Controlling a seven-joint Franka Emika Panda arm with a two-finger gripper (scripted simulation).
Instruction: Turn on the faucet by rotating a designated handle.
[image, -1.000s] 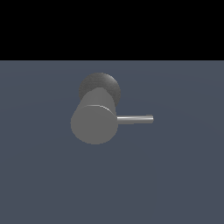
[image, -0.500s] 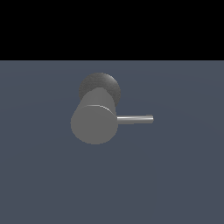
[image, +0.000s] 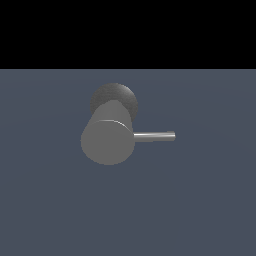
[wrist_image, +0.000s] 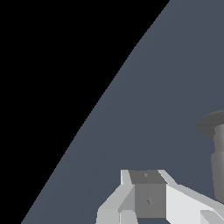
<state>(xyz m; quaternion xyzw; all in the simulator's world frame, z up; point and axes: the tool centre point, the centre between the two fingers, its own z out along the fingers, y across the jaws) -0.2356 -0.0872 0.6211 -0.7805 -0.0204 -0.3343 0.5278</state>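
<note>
Here's the faucet (image: 107, 141) sitting alone near the middle of the slate-blue desk (image: 200, 200), its flat round end facing the exterior camera and its darker rounded base (image: 116, 96) behind it. The handle (image: 154, 136) juts straight out toward the exterior view's right, level, with nothing touching it and nothing near it. No arm shows in that view at all. Switch to the wrist camera: there's the claw (wrist_image: 146, 197), its pale angular fingers and dark grey tip part in frame, but I cannot tell how wide it stands. The faucet (wrist_image: 217, 151) shows at the picture's edge, base and column only; the handle is out of sight here.
</note>
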